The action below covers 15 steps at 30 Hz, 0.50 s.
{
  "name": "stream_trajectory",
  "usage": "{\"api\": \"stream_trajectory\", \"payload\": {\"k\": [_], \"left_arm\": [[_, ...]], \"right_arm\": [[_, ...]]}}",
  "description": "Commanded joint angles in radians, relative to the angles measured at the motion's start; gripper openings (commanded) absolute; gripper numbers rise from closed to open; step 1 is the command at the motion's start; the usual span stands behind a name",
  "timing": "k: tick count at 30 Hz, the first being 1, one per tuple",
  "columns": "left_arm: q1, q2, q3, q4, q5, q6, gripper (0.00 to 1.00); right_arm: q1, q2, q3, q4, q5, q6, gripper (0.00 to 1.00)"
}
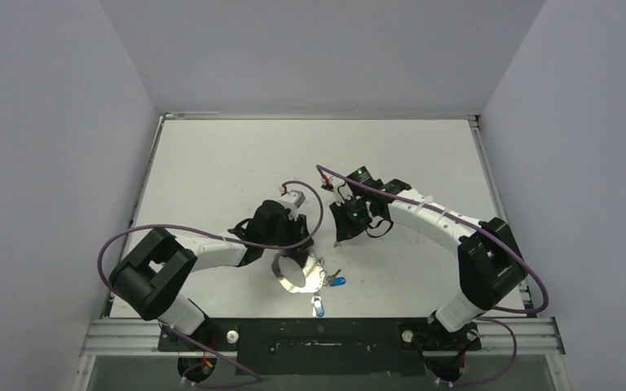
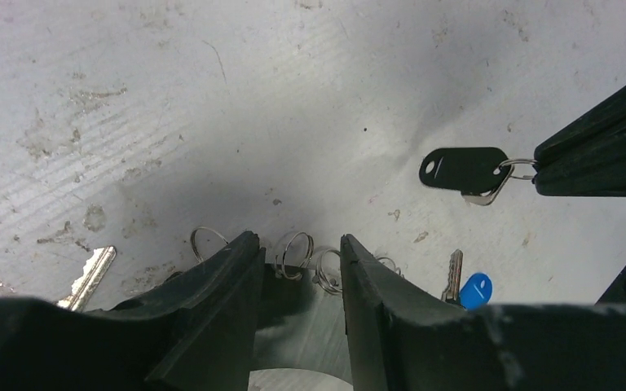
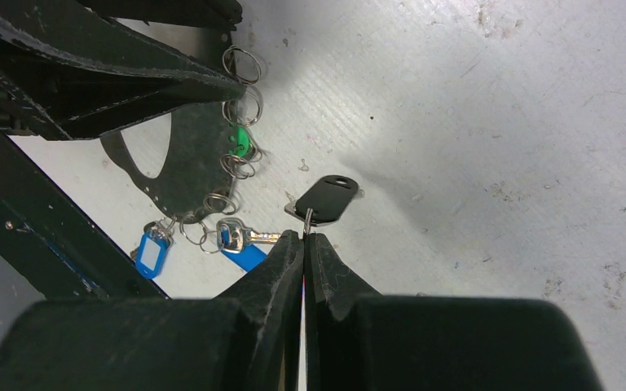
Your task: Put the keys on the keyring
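Three pale walls (image 1: 49, 122) box in your white bench (image 1: 212, 155), and its surface is scuffed and smudged with grey marks. Your right gripper (image 3: 304, 236) is pinched together on the small ring of the black-tagged key (image 3: 330, 198), near the middle of the bench. Just to its left, your left gripper (image 2: 297, 242) straddles the keyring (image 3: 204, 155), whose dark band fills the gap between the fingers. A green tag (image 3: 243, 145) and blue-tagged keys (image 3: 151, 252) sit on its small rings, toward the near edge.
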Motion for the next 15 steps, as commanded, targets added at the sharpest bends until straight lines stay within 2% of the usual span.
{"api": "stream_trajectory", "payload": {"k": [1,6,15], "left_arm": [[0.006,-0.030,0.086,-0.146,0.032,0.154,0.38],[0.006,-0.053,0.137,-0.246,0.052,0.177,0.38],[-0.013,-0.104,0.098,-0.210,0.053,-0.127,0.36]], "right_arm": [[-0.004,-0.045,0.010,0.008,-0.007,-0.005,0.00],[-0.004,-0.047,0.014,0.004,-0.004,-0.005,0.00],[-0.004,-0.044,0.016,0.005,-0.004,-0.005,0.00]]}}
